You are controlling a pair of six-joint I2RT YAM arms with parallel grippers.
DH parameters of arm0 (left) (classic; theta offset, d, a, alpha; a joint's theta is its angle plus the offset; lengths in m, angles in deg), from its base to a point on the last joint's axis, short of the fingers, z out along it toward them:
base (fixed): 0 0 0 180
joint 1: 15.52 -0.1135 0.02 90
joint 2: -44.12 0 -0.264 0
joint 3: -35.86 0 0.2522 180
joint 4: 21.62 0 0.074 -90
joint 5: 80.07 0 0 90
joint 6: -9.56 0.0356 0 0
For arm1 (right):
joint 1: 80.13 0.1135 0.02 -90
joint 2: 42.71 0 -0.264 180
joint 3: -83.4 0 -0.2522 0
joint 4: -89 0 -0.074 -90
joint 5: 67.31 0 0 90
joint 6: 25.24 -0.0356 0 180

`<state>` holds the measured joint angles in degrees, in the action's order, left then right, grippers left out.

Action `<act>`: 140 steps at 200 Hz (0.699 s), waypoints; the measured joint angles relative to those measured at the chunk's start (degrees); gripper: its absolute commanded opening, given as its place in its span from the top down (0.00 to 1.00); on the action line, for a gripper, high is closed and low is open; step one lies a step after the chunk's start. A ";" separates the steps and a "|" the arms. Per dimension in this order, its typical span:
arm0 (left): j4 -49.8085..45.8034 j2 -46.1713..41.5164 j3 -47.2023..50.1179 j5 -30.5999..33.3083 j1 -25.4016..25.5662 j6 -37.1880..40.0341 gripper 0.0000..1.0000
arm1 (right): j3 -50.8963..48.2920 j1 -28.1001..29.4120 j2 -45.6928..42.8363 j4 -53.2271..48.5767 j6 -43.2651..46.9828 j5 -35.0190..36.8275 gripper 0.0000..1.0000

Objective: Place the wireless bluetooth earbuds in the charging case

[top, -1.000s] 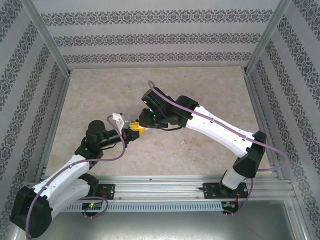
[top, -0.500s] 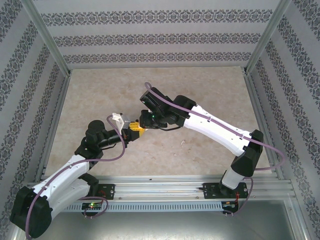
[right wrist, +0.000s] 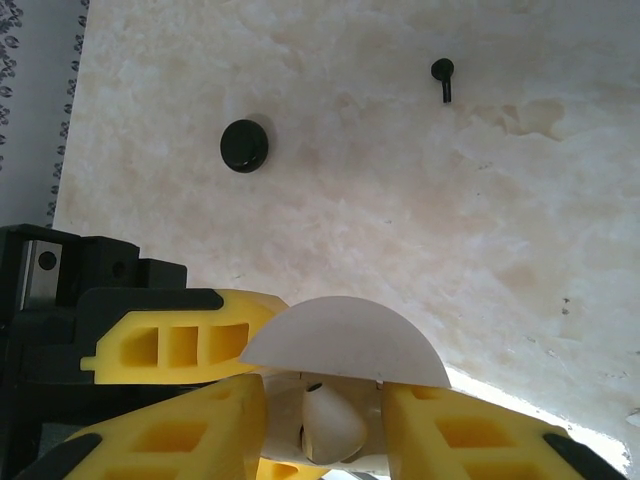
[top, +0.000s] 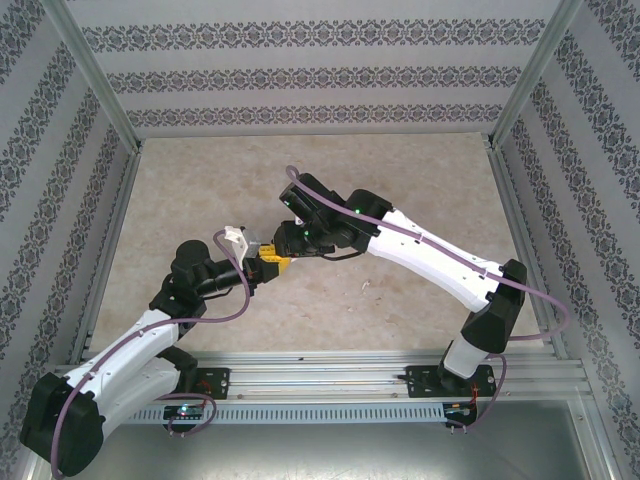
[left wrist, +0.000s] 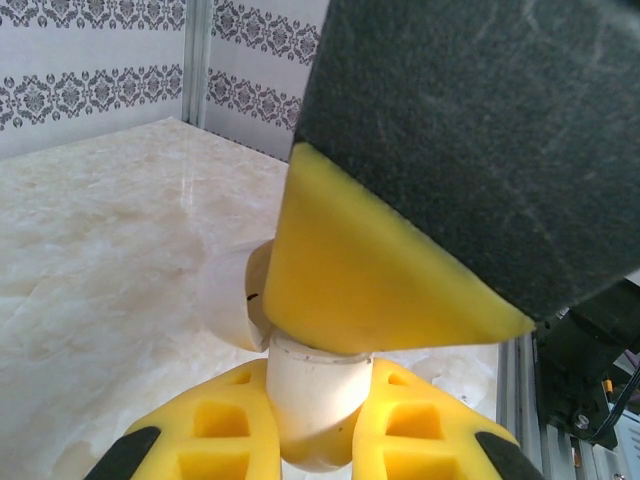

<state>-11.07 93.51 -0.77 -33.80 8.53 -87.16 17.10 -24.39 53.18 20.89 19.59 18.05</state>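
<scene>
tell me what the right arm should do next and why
Probably lift the right gripper straight up. Its jaws stand apart either side of the whitish earbud, which seems seated in the open charging case that the left gripper clamps. A black earbud lies on the table.

Had heaps of bare table (top: 420, 180) out back and off to both sides, so no trouble swinging wide there. Got cramped only mid-table, with the left hand (top: 268, 263) and right hand (top: 288, 243) nose to nose around the charging case (left wrist: 318, 400), no gap for anything else. Spotted a black earbud (right wrist: 443, 78) and a black round piece (right wrist: 244, 145) lying loose on the open marble beyond, well apart. Boxed in by patterned walls (top: 60, 170) and a metal rail (top: 330, 372) along the near edge.
</scene>
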 measured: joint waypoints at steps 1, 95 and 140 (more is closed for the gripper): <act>0.02 0.00 0.00 0.00 0.00 0.00 1.00 | 0.04 0.00 0.04 -0.04 0.00 0.00 0.62; 0.15 0.09 0.02 0.22 -0.04 -0.20 1.00 | 5.18 0.42 3.19 -3.23 0.63 -0.59 0.58; 0.63 0.15 0.02 0.17 -0.04 -0.17 1.00 | 7.21 0.79 4.04 -5.05 1.38 0.04 0.57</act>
<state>-10.44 93.66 -0.75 -33.62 8.49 -87.33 24.31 -23.60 57.23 15.84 20.97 18.09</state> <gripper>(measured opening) 0.138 0.426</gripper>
